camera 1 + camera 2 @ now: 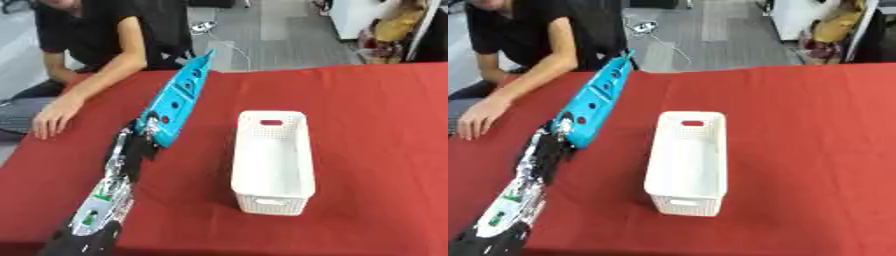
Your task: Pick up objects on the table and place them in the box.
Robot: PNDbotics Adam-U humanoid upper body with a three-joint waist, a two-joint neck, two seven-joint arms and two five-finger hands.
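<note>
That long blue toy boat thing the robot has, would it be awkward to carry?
Probably: the long turquoise plastic boat-shaped toy is held at one end by the left hand, so it may droop or swing. It looks stiff and likely light.

Bright, even overhead light; soft blur throughout, faint shadows.
</note>
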